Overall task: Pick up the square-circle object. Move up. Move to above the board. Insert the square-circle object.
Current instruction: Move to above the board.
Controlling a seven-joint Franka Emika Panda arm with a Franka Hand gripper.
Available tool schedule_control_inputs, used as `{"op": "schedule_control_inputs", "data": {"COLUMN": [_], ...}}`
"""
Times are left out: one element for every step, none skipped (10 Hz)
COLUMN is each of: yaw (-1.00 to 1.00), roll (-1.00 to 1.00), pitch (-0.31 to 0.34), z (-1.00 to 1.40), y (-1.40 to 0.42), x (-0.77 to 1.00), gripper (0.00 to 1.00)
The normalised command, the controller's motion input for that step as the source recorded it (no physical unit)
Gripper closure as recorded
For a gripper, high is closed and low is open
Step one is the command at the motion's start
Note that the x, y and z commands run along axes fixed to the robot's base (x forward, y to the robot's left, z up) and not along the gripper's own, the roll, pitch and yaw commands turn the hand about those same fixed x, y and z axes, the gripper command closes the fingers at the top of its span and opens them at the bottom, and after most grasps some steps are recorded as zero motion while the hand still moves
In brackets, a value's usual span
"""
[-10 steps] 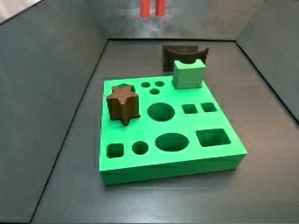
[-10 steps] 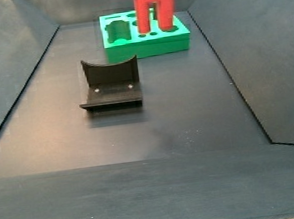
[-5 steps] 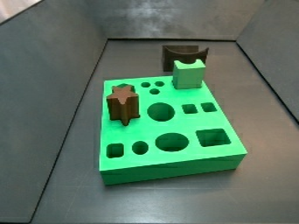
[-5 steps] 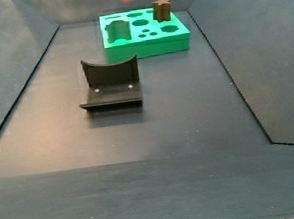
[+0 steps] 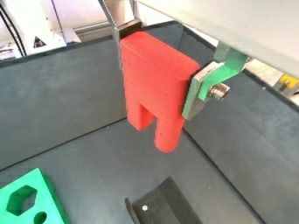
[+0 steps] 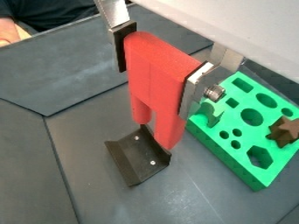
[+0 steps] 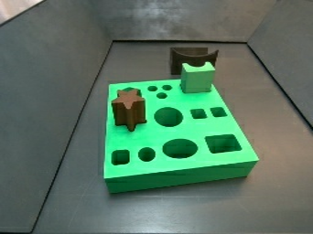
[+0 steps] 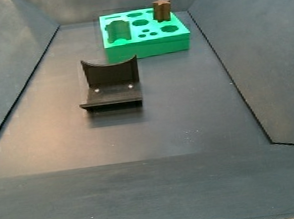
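My gripper (image 6: 156, 77), high above the fixture (image 6: 142, 156), grips the square-circle object (image 6: 159, 86). I should carry it level over the board (image 6: 247, 125); which hole fits seems unclear.

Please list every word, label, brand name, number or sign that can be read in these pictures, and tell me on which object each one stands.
There is no readable text in any view.
The square-circle object, held in the gripper: plain red, no marking.
The board: only holes, no letters or numbers.
The fixture, the brown star block and the small green block: no labels visible.
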Motion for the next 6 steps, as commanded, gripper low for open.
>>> {"op": "schedule_control_inputs", "data": {"yaw": [-0.01, -1.00, -1.00, -0.67, -0.50, -0.26], "roll": [0.03, -0.11, -0.11, -0.10, -0.11, -0.07], "pitch": [0.089, 0.172, 0.169, 0.090, 0.064, 0.028], "z": [0.21, -0.07, -0.08, -0.07, -0.08, -0.07], "y": [0.01, -1.00, -1.00, -1.00, -1.00, -1.00], "x": [0.02, -0.19, -0.19, -0.20, -0.20, -0.20], "gripper": [1.00, 1.00, 1.00, 1.00, 1.00, 1.00]}}
